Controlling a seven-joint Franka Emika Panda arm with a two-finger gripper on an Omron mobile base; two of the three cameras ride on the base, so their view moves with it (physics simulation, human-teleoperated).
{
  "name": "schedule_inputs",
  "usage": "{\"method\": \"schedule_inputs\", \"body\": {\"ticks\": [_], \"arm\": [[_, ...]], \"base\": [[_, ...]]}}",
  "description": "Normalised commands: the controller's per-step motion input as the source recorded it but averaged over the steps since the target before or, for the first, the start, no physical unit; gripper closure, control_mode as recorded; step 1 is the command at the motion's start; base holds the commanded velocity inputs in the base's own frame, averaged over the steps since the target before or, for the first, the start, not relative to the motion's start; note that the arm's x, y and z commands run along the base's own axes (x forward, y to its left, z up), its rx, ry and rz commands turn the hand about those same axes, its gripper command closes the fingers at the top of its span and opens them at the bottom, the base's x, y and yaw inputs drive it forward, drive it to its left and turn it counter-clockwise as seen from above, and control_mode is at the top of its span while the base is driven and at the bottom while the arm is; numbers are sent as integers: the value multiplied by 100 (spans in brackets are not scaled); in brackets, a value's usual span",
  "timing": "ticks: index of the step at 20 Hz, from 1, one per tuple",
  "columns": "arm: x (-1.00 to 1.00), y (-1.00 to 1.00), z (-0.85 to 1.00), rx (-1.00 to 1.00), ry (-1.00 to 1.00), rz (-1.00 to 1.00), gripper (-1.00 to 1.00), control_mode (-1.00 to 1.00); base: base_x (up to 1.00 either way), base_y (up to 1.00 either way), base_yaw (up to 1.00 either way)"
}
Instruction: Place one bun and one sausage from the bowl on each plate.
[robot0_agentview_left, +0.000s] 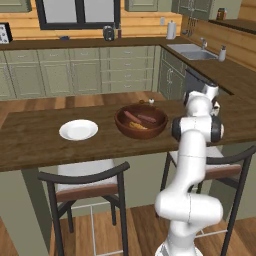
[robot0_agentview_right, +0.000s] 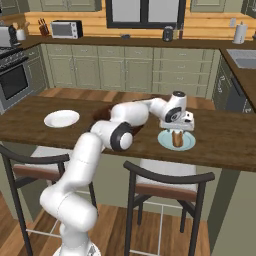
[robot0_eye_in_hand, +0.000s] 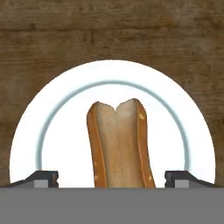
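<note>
While the white arm (robot0_agentview_right: 100, 145) reaches forward over the wooden tabletop (robot0_agentview_right: 225, 135), the bowl (robot0_agentview_left: 141, 121) holds sausages beside the white plate (robot0_agentview_left: 78, 130); the open claw (robot0_eye_in_hand: 112, 179) points down, straddling the bun (robot0_eye_in_hand: 119, 144) on the blue-rimmed plate (robot0_eye_in_hand: 57, 131).

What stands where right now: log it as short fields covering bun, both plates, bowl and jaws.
bun: lying on the blue-rimmed plate, split side up
blue-rimmed plate: on the wooden counter, under the gripper
jaws: open, one on each side of the bun, not touching it
white plate: no food on it, left of the bowl
bowl: holds two sausages and something bun-coloured
</note>
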Motion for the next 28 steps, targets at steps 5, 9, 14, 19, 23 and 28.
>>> {"method": "schedule_inputs", "body": {"ticks": [5, 9, 14, 19, 23, 28], "arm": [[-92, 92, 23, -26, -45, 7, -100, -100], [-90, 100, 13, -38, -33, 14, -100, -100], [-27, 100, 74, -26, -14, 18, -100, -100], [11, 100, 100, -2, 1, 14, -100, -100], [51, 100, 64, 0, 25, 7, -100, -100], [58, 79, -59, 1, 31, 6, -100, -100]], "base": [[0, 0, 0], [0, 0, 0], [0, 0, 0], [0, 0, 0], [0, 0, 0], [0, 0, 0]]}}
